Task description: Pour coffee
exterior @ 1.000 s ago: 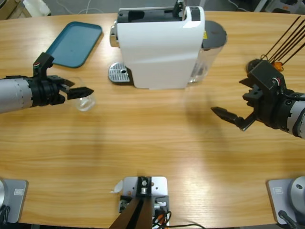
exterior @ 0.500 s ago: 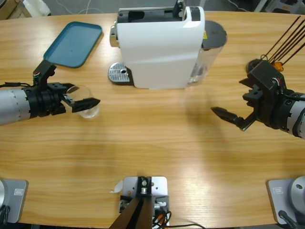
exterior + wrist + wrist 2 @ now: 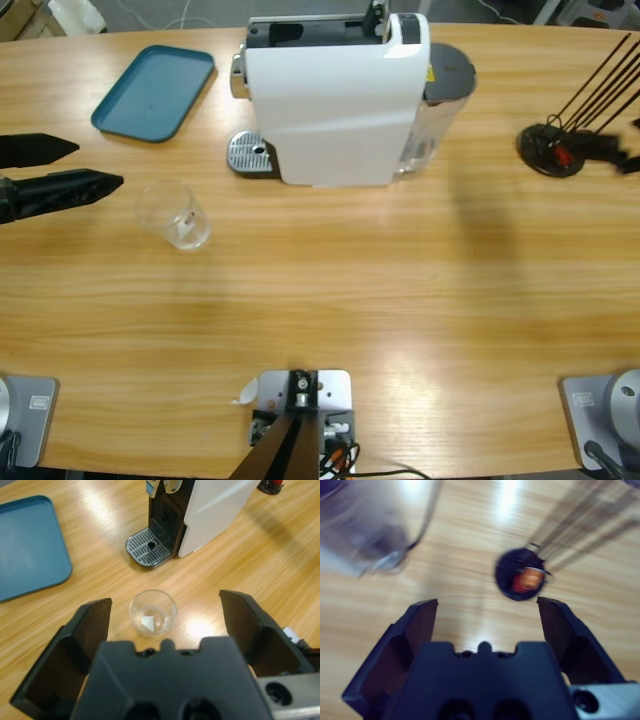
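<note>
Table (image 3: 400, 300) is carrying the white machine (image 3: 335, 95) at 12 o'clock, tray (image 3: 155, 90) sitting at 10. Left gripper (image 3: 70, 168) is hanging at 9, jaws spread wide, gripping nothing. Glass (image 3: 177, 214) is standing upright just off its tips, untouched; no coffee showing inside. Right gripper (image 3: 485, 615) is also gaping, over a black stand (image 3: 520, 575) at 3.
</note>
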Robot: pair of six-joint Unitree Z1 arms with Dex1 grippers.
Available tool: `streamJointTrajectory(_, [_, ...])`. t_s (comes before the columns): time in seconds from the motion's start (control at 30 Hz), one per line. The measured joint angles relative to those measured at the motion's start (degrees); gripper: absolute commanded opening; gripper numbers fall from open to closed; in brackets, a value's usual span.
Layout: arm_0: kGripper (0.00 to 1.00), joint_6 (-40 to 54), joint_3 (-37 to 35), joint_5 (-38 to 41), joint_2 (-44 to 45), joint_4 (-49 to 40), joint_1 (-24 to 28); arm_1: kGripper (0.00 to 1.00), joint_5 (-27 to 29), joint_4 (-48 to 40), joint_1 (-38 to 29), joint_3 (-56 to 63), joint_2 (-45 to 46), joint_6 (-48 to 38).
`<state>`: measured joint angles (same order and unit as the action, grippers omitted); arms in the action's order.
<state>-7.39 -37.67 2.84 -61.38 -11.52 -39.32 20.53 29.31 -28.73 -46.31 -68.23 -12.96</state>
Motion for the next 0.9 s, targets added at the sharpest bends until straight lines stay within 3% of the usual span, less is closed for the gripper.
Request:
streamJointTrajectory(0.13, [0.853, 1.2, -0.5, 0.0, 0.0, -3.7, 2.0, 0.863, -4.8, 0.7, 9.7, -1.4, -0.8, -1.5])
streamJointTrajectory(0.3, [0.812, 1.3, -0.5, -0.7, -0.1, -4.4, 3.8, 0.638, -7.7, -2.5, 12.4, -0.3, -4.0, -2.3])
streamJointTrajectory(0.9, [0.812, 1.1, 0.1, -5.5, 2.3, -4.4, 4.0, 0.631, -8.3, -11.8, 18.0, 3.0, -15.4, -5.1])
